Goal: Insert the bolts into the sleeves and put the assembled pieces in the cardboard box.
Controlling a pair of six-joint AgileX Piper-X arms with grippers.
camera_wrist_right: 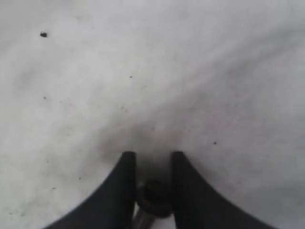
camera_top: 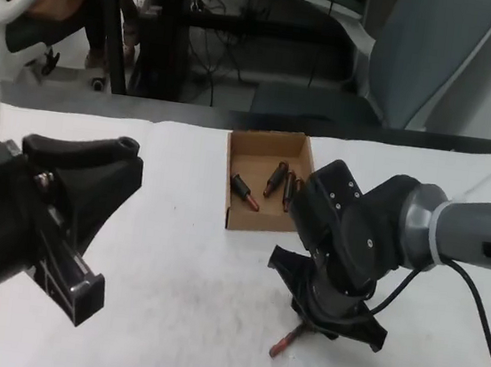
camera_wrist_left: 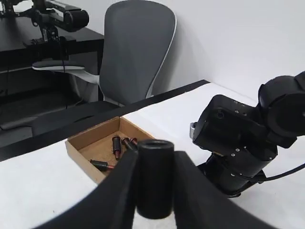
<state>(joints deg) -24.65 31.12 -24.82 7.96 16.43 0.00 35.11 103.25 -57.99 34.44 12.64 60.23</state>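
Sleeve and bolt gripped, not yet joined
The left gripper [camera_wrist_left: 155,161] clamps an upright sleeve [camera_wrist_left: 154,183], well aside from the cardboard box [camera_top: 259,222]; the right gripper [camera_wrist_right: 151,160], just in front of the box, pinches a bolt [camera_wrist_right: 153,196] at its head. That thin hold may let the bolt tilt and miss the bore. Its shank is largely hidden.

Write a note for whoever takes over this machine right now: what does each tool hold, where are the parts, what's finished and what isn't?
Left tool: shut on a black sleeve, held upright above the bench.
Right tool: down at the bench, shut on a bolt.
Cardboard box: three pieces lie inside, apparently assembled.
Left to do: insert this bolt into the held sleeve, then put that piece in the box.
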